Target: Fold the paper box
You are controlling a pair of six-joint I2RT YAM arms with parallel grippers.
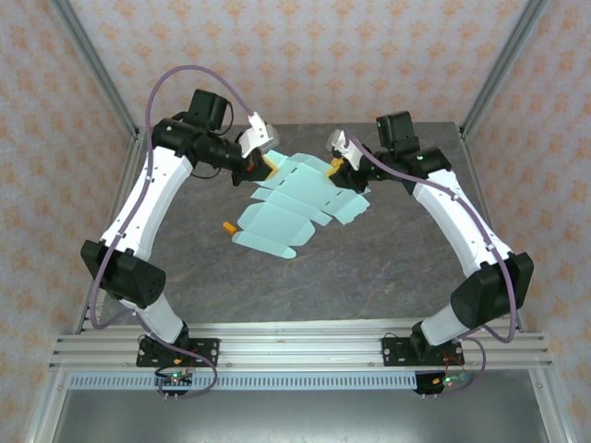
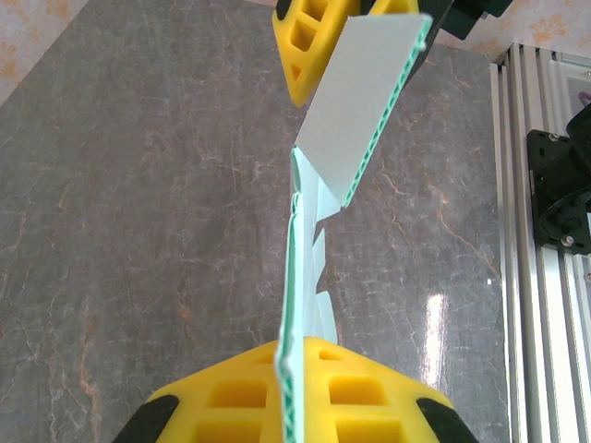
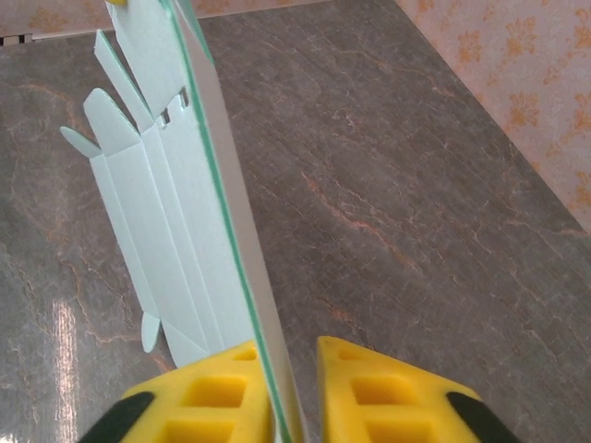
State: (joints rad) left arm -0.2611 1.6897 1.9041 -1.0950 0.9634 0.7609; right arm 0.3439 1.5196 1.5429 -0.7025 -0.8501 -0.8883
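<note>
Holding the paper box [image 1: 295, 205] unfolded above the far middle of the table [image 1: 369, 277].
Clamped by the left pincer [image 1: 264, 166] at its far-left tab; straddled narrowly by the right pincer [image 1: 336, 165] at the far-right flap, grip unclear; hanging nearward between them.

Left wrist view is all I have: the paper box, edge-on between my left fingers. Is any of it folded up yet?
Observer: No. From above, the paper box is an open die-cut sheet with no walls standing, spread between the left gripper and the right gripper.
Operator: Is the right clamped on it?
Observer: Not quite. In its wrist view the sheet touches one finger, but a sliver of table shows between the sheet and the other.
Operator: Where are the tabs?
Observer: From above, rounded flaps line the sheet's near edge.
</note>
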